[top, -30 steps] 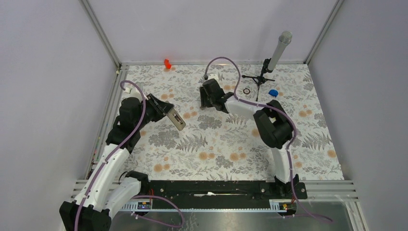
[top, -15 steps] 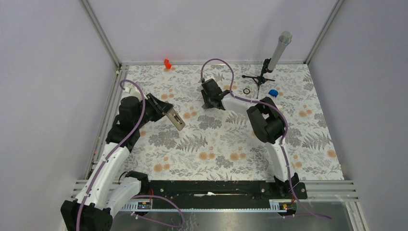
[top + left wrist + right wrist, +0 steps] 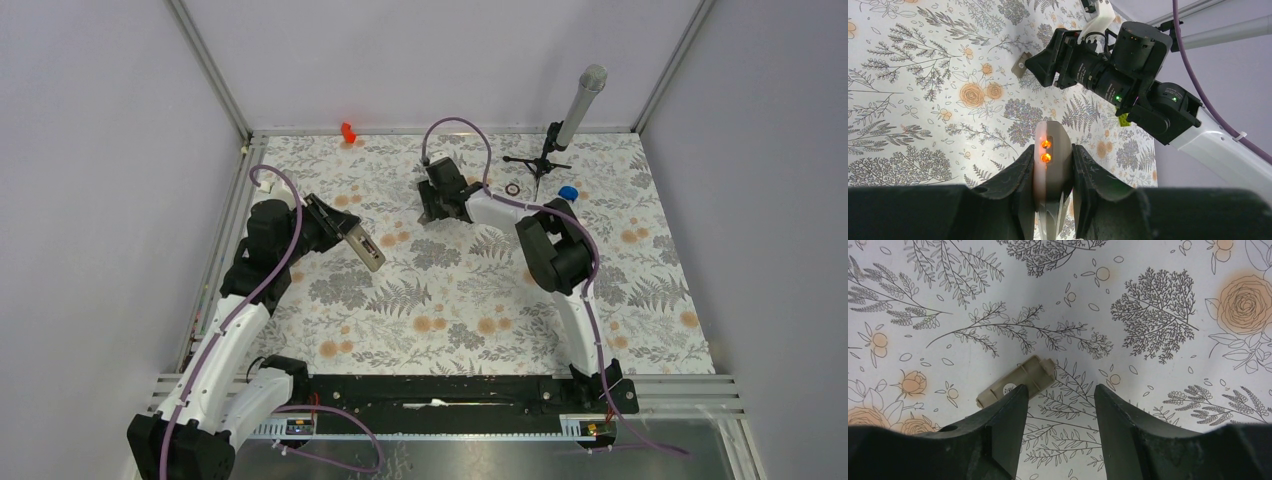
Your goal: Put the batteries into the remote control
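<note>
1. Far left: the left claw (image 3: 338, 226) is clamped on the remote (image 3: 364, 244), with one finger on each long side. In the wrist view the fingers (image 3: 1020, 172) press tight against its flanks.
2. The remote is held up off the floral table (image 3: 450, 300). It pokes out past the fingertips toward the middle of the table. Two orange spots glow on the narrow face toward the wrist camera.
3. Beyond that claw, at the far edge, sits a small red object (image 3: 347, 131).
4. Around the far middle, the right claw (image 3: 437, 205) points down at the table. Its jaws stand apart and nothing is between them.
5. Just under it, a small beige piece (image 3: 1015, 382) lies flat on the table, at a slant.
   - The finger on the left of the wrist view covers the piece's lower edge.
   - The stubby end of the piece reaches into the line of the gap, and the rest lies outside it.
   - I cannot tell whether the finger touches it.
6. The remote is well apart from the right claw and from the beige piece, off to their left.
7. Further right, near the far edge, come a small dark ring (image 3: 513, 189), then a black stand with a grey cylinder (image 3: 581, 104), then a blue cap (image 3: 568, 193).
</note>
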